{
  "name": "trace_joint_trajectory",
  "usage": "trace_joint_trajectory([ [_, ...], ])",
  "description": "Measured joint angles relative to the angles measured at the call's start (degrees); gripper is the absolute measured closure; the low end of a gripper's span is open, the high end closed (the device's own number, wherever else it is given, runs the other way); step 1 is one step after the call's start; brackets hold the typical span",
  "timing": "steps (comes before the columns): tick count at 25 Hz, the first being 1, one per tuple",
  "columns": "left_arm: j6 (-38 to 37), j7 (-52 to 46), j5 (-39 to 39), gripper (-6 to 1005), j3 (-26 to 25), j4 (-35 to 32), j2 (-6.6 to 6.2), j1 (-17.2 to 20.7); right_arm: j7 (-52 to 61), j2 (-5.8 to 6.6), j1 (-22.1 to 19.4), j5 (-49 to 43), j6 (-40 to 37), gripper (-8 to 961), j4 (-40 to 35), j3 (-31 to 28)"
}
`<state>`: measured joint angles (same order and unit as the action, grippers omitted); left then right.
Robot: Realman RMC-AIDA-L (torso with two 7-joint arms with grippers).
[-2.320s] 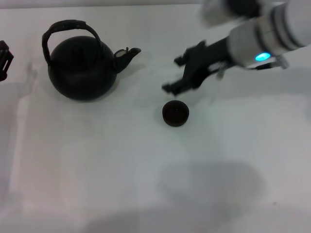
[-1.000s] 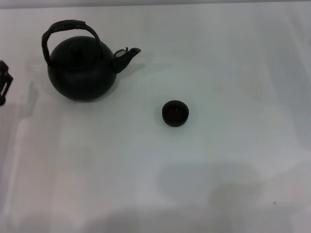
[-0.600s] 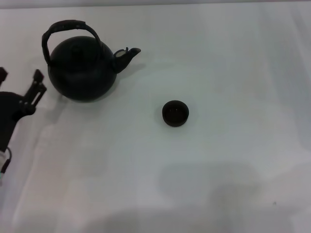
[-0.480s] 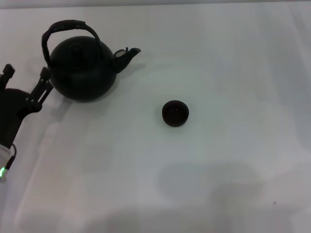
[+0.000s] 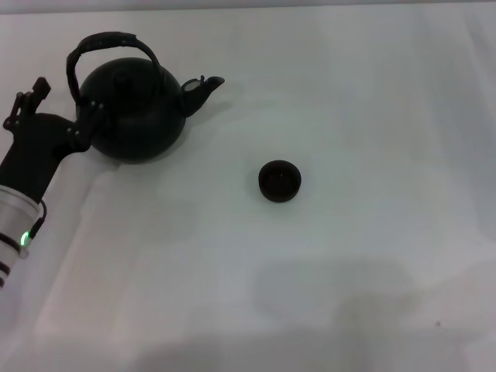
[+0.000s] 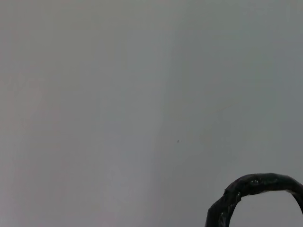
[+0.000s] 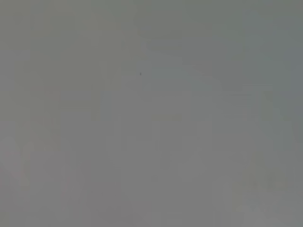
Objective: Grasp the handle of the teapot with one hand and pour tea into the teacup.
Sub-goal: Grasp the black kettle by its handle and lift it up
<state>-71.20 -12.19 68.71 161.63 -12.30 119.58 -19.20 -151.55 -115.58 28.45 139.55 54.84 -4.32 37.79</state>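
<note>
Teapot (image 5: pixel 136 112) matte black, bulbous, arched handle (image 5: pixel 105 45), left gripper (image 5: pixel 60 105) spread wide, empty, beside it

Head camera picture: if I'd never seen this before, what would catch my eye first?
Probably the big black teapot at the far left of the white table, with its arched handle and its spout toward the right. The left gripper, fingers open, is beside it on the left. The tiny teacup sits alone near the middle.

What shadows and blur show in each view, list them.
Head view: soft shadows on the table near its front edge and beside the left claw; teapot sharp. Left wrist view: handle against plain grey. Right wrist view: featureless grey.
</note>
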Motion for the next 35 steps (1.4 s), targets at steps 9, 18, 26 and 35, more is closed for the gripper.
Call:
trace_joint_trajectory([
  [9,1.0,0.1,2.1,112,-0.2,0.4,-0.02,-1.5,0.3,0.08,0.2,0.1,0.0,108,-0.2,0.0],
  [18,4.2,0.1,3.6,114,-0.2,0.5,-0.11,-3.2,0.6,0.09,0.0,0.3,-0.2,109,-0.1,0.0],
  [26,4.9,0.1,3.2,159,0.3,0.6,-0.26,-4.0,1.2,0.01,0.2,0.1,-0.2,108,0.0,0.0],
  [35,6.3,0.3,3.1,471,0.3,0.8,-0.22,-4.6,1.3,-0.01,0.4,0.1,-0.2,108,0.1,0.0],
])
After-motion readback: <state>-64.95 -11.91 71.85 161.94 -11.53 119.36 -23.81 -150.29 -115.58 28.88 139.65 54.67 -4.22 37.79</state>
